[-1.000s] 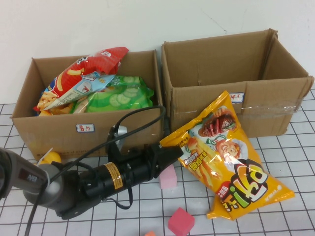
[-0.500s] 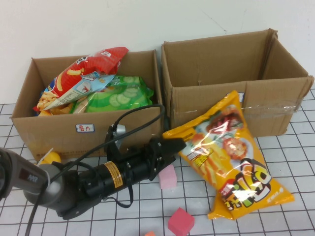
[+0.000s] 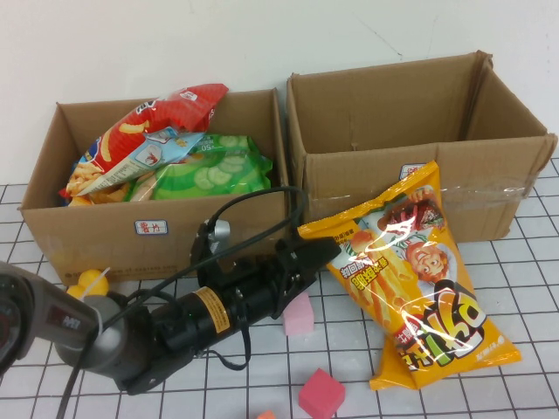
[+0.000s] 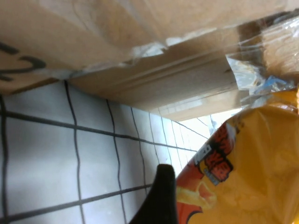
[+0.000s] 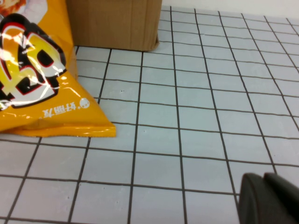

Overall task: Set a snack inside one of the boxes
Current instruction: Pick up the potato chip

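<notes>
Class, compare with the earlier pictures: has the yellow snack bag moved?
Yes. The yellow snack bag, with the open left gripper at its corner, has shifted a little to the right: its top now overlaps the label on the right box. The right gripper stays off to the side.

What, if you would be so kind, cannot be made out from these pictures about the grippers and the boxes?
- Left gripper: in the high view it is open at the yellow snack bag; only one fingertip shows in its wrist view.
- Right gripper: cut off by its wrist view's edge; absent from the high view.
- Right box: its front wall hides the floor.
</notes>
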### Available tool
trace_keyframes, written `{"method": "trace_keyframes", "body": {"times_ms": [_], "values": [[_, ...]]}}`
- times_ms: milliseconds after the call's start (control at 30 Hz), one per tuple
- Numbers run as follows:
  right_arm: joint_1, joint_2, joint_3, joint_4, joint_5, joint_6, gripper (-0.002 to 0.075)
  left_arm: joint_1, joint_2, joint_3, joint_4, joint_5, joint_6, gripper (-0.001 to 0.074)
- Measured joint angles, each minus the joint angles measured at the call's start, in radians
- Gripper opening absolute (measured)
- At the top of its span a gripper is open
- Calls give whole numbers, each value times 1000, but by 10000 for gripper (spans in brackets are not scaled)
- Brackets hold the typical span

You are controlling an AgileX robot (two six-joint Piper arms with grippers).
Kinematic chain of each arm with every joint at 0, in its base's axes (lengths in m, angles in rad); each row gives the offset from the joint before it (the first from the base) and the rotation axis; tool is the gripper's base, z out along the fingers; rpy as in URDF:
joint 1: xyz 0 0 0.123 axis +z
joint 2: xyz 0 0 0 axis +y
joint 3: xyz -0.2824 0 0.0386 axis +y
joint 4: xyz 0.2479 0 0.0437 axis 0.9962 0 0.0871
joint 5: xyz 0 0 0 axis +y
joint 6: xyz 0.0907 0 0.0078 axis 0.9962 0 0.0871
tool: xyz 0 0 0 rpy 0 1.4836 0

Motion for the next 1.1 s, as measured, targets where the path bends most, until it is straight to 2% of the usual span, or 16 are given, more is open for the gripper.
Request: {"method": "trace_keyframes", "body": {"times_ms": [233,600,667,767,967,1033,1100], "values": [[0,0,0,0,0,0,-1,-6,0,-63,70,4,-68,597],[0,0,0,0,0,0,-1,-82,0,-162,49,21,-74,571],[0,0,0,0,0,0,-1,-89,0,-173,47,27,-74,542],[0,0,0,0,0,0,-1,-92,0,-183,40,28,-74,439],[0,0,0,0,0,0,-1,-92,0,-185,41,32,-48,96],[0,0,0,0,0,0,-1,-92,0,-185,58,32,-41,41],[0,0,0,0,0,0,-1,-92,0,-185,75,29,-37,20]]}}
